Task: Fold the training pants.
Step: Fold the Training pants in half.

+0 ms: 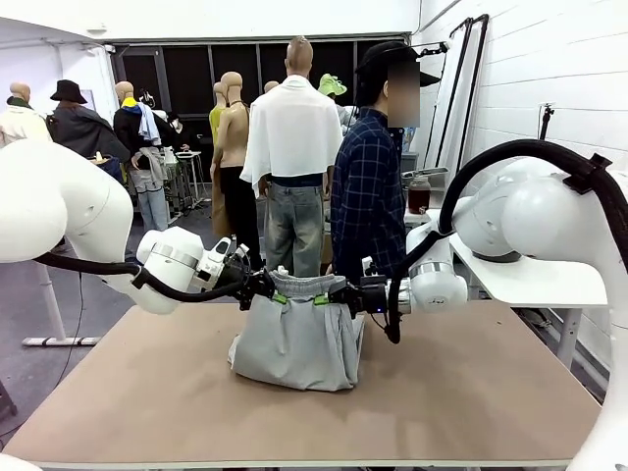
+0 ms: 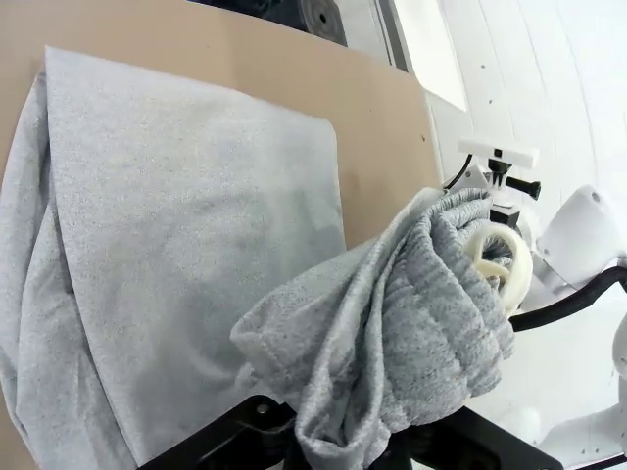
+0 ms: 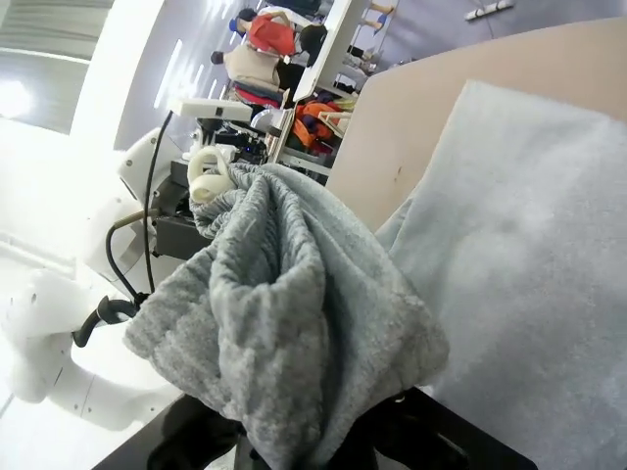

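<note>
Above the tabletop (image 1: pixel 471 392), the training pants (image 1: pixel 299 343) were held up by the waistband, the left hand (image 1: pixel 267 290) and right hand (image 1: pixel 336 294) each clamped on it; a fold-over seemed underway; an even, level lowering would be needed next.

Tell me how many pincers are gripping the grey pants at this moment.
2. The left pincer is shut on the waistband's left end of the pants; the right pincer is shut on its right end, holding it above the table.

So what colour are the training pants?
Plain light grey; the training pants show best in the left wrist view.
</note>
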Controlling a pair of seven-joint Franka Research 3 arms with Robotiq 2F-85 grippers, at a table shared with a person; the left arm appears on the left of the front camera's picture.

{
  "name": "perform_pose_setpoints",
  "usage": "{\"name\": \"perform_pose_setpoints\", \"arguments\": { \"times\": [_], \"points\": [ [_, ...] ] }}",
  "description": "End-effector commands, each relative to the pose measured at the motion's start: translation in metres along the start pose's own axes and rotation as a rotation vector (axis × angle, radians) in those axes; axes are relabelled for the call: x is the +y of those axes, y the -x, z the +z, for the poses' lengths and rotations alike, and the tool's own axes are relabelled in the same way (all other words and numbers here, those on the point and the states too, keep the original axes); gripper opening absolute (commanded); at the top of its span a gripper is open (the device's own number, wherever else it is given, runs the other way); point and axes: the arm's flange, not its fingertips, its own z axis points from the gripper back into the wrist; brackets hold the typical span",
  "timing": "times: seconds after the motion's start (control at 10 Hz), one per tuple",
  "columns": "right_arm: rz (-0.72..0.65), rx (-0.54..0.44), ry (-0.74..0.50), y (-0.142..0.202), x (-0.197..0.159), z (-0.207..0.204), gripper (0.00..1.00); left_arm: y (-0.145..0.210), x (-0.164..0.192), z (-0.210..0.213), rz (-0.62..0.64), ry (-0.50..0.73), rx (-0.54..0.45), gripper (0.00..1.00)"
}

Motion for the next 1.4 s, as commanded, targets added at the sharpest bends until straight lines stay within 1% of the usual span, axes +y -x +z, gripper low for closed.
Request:
{"name": "perform_pose_setpoints", "arguments": {
  "times": [0.0,0.2,0.4,0.5,0.6,0.9,1.3],
  "points": [
    [-0.047,-0.071,0.012,-0.021,-0.015,0.018,0.0,-0.014,0.024,0.017,0.036,0.002,-0.043,0.0],
    [-0.076,-0.083,0.023,-0.025,-0.024,0.021,0.0,-0.016,0.035,0.012,0.06,0.009,-0.042,0.0],
    [-0.084,-0.072,0.031,-0.03,-0.029,0.02,0.0,-0.018,0.042,0.008,0.067,0.022,-0.039,0.0],
    [-0.064,-0.053,0.032,-0.029,-0.024,0.019,0.0,-0.017,0.038,0.01,0.024,0.038,-0.024,0.0],
    [-0.058,-0.014,0.002,-0.011,-0.022,-0.002,0.0,-0.01,0.023,-0.013,0.058,0.034,-0.006,0.0],
    [-0.057,-0.007,-0.002,-0.01,-0.021,-0.006,0.0,-0.011,0.02,-0.016,0.051,0.046,0.005,0.0],
    [-0.108,-0.067,0.012,-0.029,-0.037,-0.004,0.0,-0.039,0.024,-0.022,0.084,0.021,0.007,0.0]
  ]
}}
